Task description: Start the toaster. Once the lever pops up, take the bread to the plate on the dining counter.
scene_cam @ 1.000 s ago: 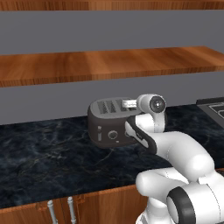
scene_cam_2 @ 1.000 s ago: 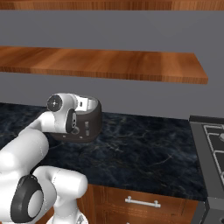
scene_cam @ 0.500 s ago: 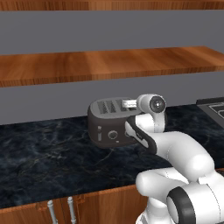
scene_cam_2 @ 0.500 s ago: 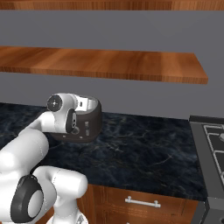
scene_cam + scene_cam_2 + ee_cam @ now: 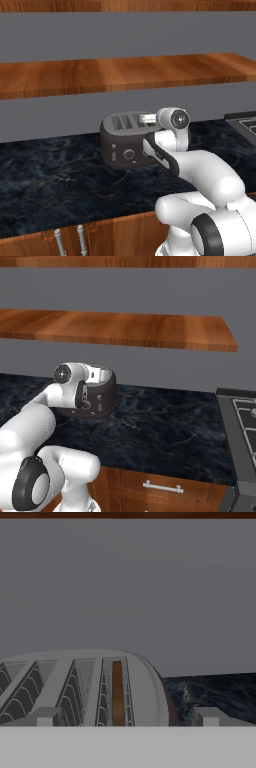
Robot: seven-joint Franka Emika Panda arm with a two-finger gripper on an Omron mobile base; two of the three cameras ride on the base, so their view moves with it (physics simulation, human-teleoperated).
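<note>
Hand view had my gripper (image 5: 125, 717) wide open, nothing between the tips, which stood apart just over the toaster (image 5: 82, 687) top near its end slot. Bread (image 5: 117, 694) sat upright in that slot as a thin brown edge; the other slots looked empty, their wires showing. Left base view: toaster (image 5: 122, 145) sat on the black counter (image 5: 50, 175) close to the grey wall, under a wood shelf (image 5: 125, 72), knob and pale sliders on its front facing me, wrist reaching over its right end. Right base view: arm covered the toaster's (image 5: 102, 396) left part; a stove (image 5: 240, 416) corner showed far right, well apart. Cabinet handles (image 5: 67, 240) showed below the counter edge.
</note>
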